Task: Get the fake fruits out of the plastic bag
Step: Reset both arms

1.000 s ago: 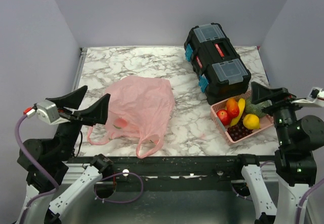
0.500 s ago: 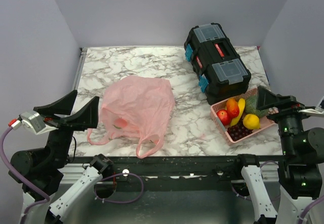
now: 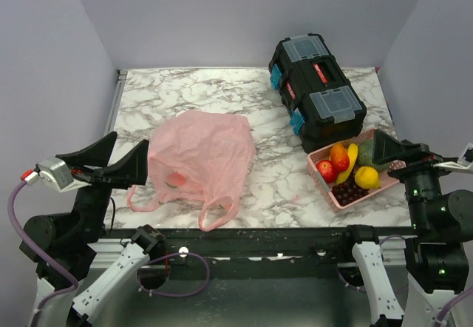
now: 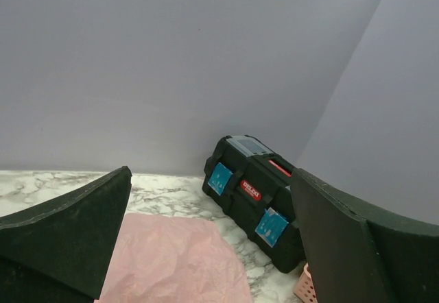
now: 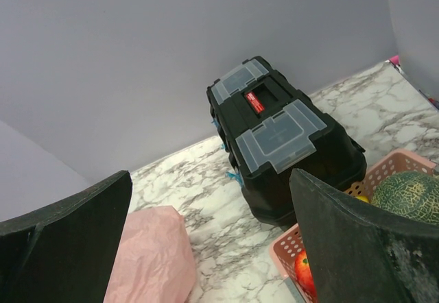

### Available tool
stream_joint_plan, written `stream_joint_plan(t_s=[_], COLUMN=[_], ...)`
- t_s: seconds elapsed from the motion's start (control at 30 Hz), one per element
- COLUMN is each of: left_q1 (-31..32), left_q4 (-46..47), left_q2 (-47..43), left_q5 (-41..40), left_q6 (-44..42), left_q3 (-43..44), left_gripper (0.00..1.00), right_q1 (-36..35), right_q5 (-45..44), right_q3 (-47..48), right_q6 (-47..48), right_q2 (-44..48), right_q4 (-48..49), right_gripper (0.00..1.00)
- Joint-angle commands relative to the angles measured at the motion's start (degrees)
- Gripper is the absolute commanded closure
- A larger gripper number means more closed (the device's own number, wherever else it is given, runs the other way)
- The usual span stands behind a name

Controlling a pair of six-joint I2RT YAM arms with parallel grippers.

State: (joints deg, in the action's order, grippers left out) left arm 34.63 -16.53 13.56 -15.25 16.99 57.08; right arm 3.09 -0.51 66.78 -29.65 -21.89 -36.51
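The pink plastic bag (image 3: 199, 157) is lying crumpled on the marble surface (image 3: 185, 94), a bit left of centre, with both loop handles flopped toward the near edge. You can make out a reddish fruit (image 3: 174, 181) with some green through the plastic in the bag's near-left part, so that one's inside. Over on the right there's a pink basket (image 3: 322, 186) holding a banana (image 3: 350, 160), an orange fruit (image 3: 338, 154), a yellow round fruit (image 3: 366, 177), a red apple (image 3: 326, 170), dark grapes (image 3: 347, 191) and a netted melon (image 5: 411, 197). A black toolbox (image 3: 316, 90) sits just beyond the basket. The left pincer (image 4: 210, 173) hangs just left of the bag, spread wide, gripping nothing. The right pincer (image 5: 210, 179) is at the basket's right side, also wide and empty.
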Motion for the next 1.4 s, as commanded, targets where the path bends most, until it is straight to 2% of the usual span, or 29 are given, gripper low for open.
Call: stream_joint_plan(t_s=[0.0,0.67,1.37], left_q1=[0.1,0.1,0.1], left_q4=[0.1,2.0,0.4], left_q2=[0.5,5.1,4.7], left_q5=[-1.4,0.9,1.8], left_q6=[-0.4,-0.5,1.5], left_q3=[-0.5,0.2,-1.2], left_gripper=[0.02,0.02,0.02], right_q1=[-0.1,-0.1,-0.1], right_q5=[1.9,-3.1,-1.8], right_q3=[-1.7,-3.6,-3.7], right_q6=[1.7,3.4,4.7], right_q2=[0.3,2.3,1.6], right_q4=[0.6,2.6,3.9], right_gripper=[0.00,0.00,0.00])
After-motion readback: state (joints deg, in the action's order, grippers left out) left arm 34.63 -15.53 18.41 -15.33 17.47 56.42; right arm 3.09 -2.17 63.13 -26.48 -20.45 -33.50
